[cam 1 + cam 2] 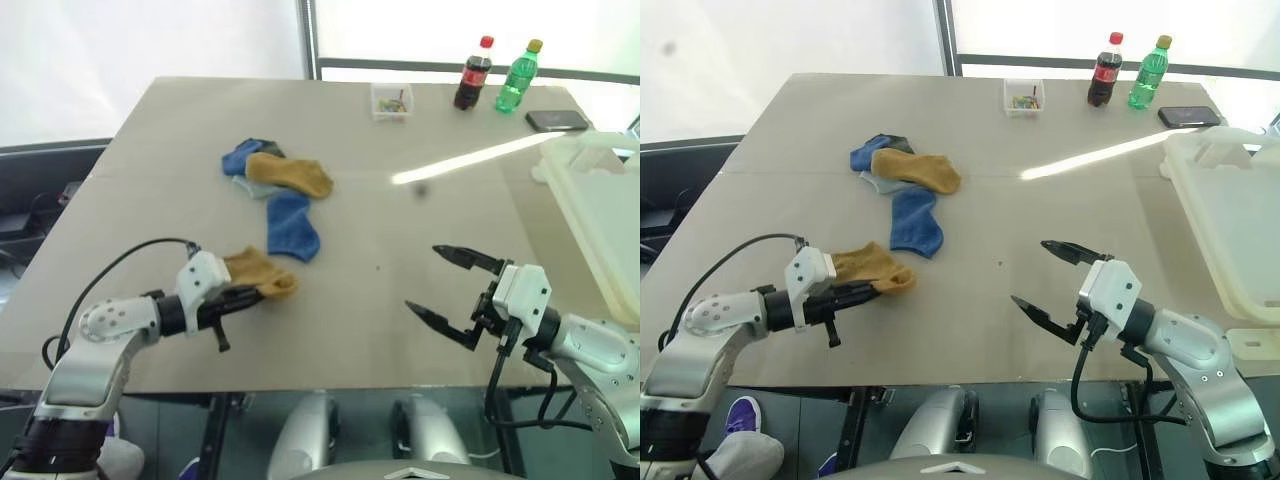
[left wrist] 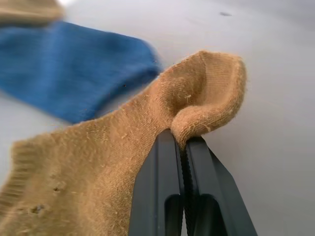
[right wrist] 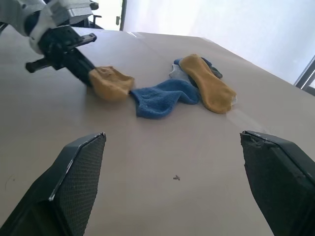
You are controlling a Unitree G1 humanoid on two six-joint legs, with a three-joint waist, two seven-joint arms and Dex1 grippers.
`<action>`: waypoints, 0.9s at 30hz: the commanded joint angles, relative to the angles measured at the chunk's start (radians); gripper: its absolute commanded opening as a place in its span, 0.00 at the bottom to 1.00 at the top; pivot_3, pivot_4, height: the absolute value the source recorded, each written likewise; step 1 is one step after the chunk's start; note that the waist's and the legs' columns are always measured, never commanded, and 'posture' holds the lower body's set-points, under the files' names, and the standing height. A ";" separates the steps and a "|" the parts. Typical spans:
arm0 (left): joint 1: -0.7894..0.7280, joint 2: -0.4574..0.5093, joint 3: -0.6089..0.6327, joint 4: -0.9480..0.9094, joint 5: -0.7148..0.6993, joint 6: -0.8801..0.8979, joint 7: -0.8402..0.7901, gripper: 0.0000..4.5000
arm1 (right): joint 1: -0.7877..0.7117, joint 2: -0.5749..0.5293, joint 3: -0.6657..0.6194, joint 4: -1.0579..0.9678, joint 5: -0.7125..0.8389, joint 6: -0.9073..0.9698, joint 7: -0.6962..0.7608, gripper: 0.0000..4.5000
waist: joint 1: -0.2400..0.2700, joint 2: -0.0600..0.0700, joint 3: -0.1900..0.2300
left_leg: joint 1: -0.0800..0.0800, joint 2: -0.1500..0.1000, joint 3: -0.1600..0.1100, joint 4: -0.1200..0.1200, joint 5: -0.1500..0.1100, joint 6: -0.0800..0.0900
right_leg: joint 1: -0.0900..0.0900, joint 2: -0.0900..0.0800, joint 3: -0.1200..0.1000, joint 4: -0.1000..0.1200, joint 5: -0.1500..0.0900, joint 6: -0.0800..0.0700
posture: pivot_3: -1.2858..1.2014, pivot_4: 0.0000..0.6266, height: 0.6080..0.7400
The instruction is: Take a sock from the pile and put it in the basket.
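One mustard-yellow cloth sock (image 1: pixel 262 272), near the tabletop's front-left edge, is pinched in the left gripper (image 1: pixel 243 296); lift clear before crossing to the white translucent plastic basket (image 1: pixel 603 215) at the right edge; right gripper (image 1: pixel 441 285) gapes empty.

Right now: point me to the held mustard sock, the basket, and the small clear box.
mustard sock (image 1: pixel 262 270), left eye view, middle of the cloth.
basket (image 1: pixel 1200 190), right eye view, near rim.
small clear box (image 1: pixel 391 112), left eye view, front wall.

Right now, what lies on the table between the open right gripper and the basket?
Nothing: in the left eye view, only bare table separates the right gripper from the basket.
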 commanded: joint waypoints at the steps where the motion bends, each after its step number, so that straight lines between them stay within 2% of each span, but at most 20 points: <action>1: 0.027 0.018 -0.049 -0.183 -0.006 0.127 0.051 0.01 | 0.006 -0.005 -0.016 -0.024 0.008 -0.019 -0.002 1.00 | 0.003 0.000 0.000 | 0.000 0.000 0.000 0.000 0.000 0.000 | 0.000 0.000 0.000 0.000 0.000 0.000 | 0.52 0.24 0.91; 2: 0.020 0.015 -0.078 -0.224 0.036 0.171 0.105 0.01 | 0.009 -0.006 -0.019 -0.026 0.007 -0.018 -0.004 1.00 | 0.003 0.000 0.000 | 0.000 0.000 0.000 0.000 0.000 -0.001 | 0.000 -0.001 0.000 0.000 0.000 0.000 | 0.52 0.24 0.91; 5: -0.054 0.009 -0.160 -0.306 -0.037 0.364 0.125 0.01 | 0.015 -0.008 -0.027 -0.034 0.005 -0.013 -0.012 1.00 | 0.004 0.000 0.000 | 0.000 -0.001 0.000 0.000 0.000 0.000 | 0.001 -0.001 0.000 0.000 0.000 0.000 | 0.52 0.24 0.91; 8: -0.180 -0.062 -0.231 -0.303 -0.090 0.516 0.169 0.01 | 0.027 -0.013 -0.039 -0.047 0.005 -0.006 -0.022 1.00 | 0.003 0.000 0.000 | 0.000 -0.001 0.000 0.001 0.000 0.000 | 0.001 0.001 -0.001 0.000 0.000 0.000 | 0.52 0.24 0.91; 14: -0.385 -0.191 -0.349 -0.234 -0.159 0.706 0.192 0.01 | 0.063 -0.031 -0.074 -0.088 0.021 0.024 -0.040 1.00 | -0.001 0.000 0.000 | 0.000 -0.001 0.001 0.002 0.000 0.001 | 0.001 0.009 -0.002 0.001 0.002 0.005 | 0.52 0.24 0.91; 20: -0.539 -0.314 -0.435 -0.102 -0.159 0.775 0.213 0.01 | 0.105 -0.045 -0.119 -0.144 0.053 0.094 -0.076 1.00 | 0.001 0.000 0.000 | 0.000 -0.001 0.001 0.002 0.000 0.001 | 0.001 0.009 -0.001 0.002 0.002 0.005 | 0.52 0.24 0.91; 25: -0.644 -0.408 -0.504 0.022 -0.101 0.753 0.250 0.01 | 0.123 -0.054 -0.147 -0.177 0.092 0.154 -0.097 1.00 | 0.002 -0.001 0.000 | 0.000 -0.002 0.001 0.002 0.000 0.001 | 0.001 0.009 -0.001 0.002 0.002 0.005 | 0.52 0.24 0.91; 27: -0.678 -0.419 -0.539 0.067 -0.073 0.740 0.244 0.01 | 0.125 -0.056 -0.157 -0.183 0.103 0.170 -0.101 1.00 | 0.000 -0.001 0.000 | 0.000 -0.002 0.001 0.002 0.000 0.001 | 0.001 0.010 -0.001 0.002 0.002 0.005 | 0.52 0.24 0.91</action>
